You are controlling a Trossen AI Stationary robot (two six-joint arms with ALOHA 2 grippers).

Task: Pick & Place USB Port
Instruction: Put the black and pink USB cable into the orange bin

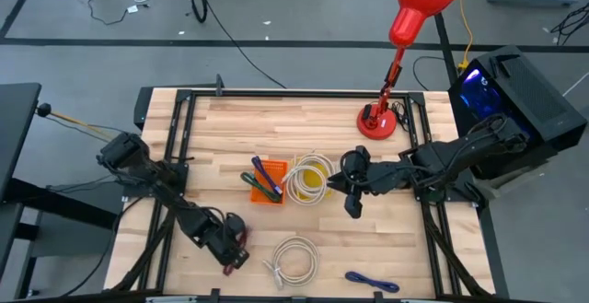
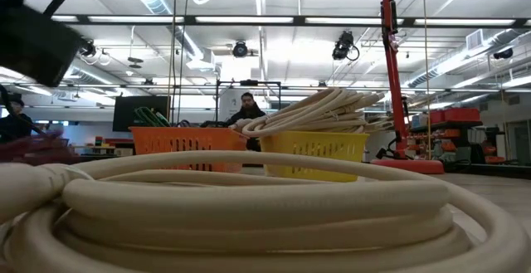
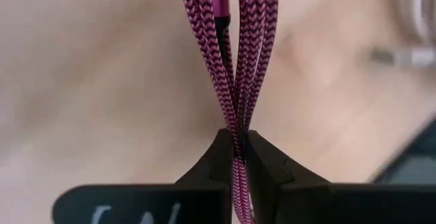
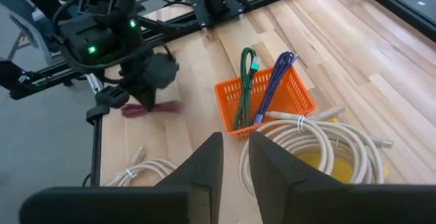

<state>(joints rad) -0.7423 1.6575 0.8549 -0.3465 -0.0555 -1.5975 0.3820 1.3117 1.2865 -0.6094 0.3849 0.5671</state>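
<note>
A magenta braided USB cable (image 3: 235, 60) is bundled in several strands, its plug (image 3: 219, 6) among them. My left gripper (image 1: 232, 246) is shut on it near the table's near-left part; the right wrist view shows that gripper (image 4: 139, 91) with the cable (image 4: 146, 108) below it. An orange basket (image 1: 268, 185) holds a green and a purple cable. A yellow basket (image 1: 310, 180) holds a white coil. My right gripper (image 4: 236, 157) hovers just right of the yellow basket, empty, its fingers a narrow gap apart. My left gripper pinches the magenta cable's bundled strands (image 3: 238, 152) between its two fingers, several strands together. The fingers point down from above. The strands run out from between the fingertips towards the table; whether the cable rests on the wood, I cannot tell.
A loose white cable coil (image 1: 294, 259) lies near the table's near edge, filling the low view's foreground (image 2: 265, 215). A blue cable (image 1: 373, 282) lies near the near-right edge. A red lamp (image 1: 377, 121) stands at the far right. A person (image 2: 247, 107) is beyond the table.
</note>
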